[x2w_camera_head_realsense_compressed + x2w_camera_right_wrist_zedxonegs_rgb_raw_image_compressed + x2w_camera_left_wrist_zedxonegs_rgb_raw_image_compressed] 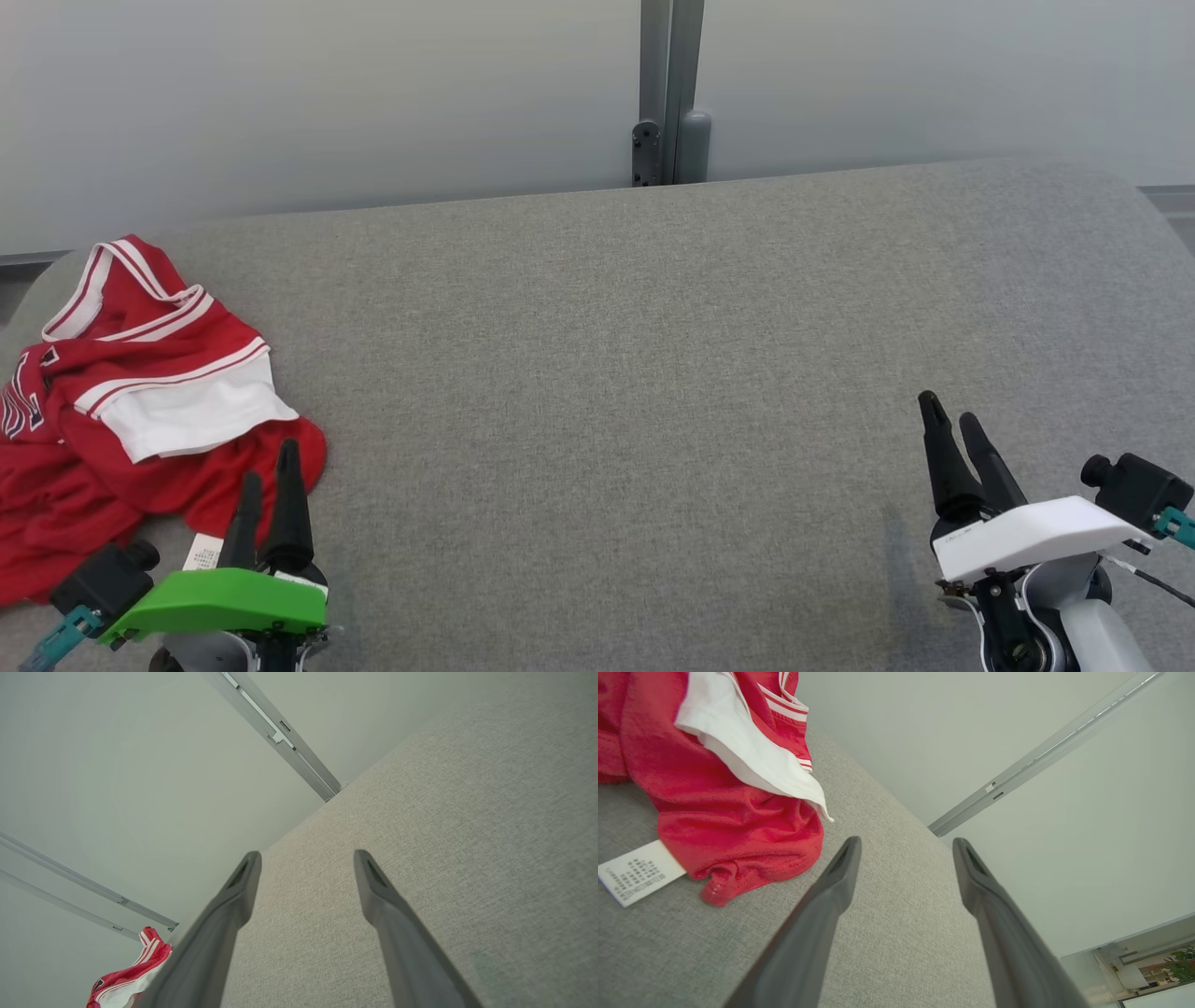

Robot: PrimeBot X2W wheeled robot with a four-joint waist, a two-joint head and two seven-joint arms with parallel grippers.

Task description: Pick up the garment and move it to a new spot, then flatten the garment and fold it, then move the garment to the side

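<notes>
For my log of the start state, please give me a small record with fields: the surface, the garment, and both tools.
surface: grey fabric
garment: red jersey with white trim, crumpled, not folded, at the left end of the surface
care label: white, lying on the surface beside the red hem
left tool: open, empty, close to the garment's hem
right tool: open, empty, over the surface at the right, far from the garment

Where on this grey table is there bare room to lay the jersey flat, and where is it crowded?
Free: the wide stretch of table from the jersey across to the right gripper, and back to the wall post. Crowded: the near left corner, where the crumpled jersey, its label and the open left gripper sit together.
</notes>
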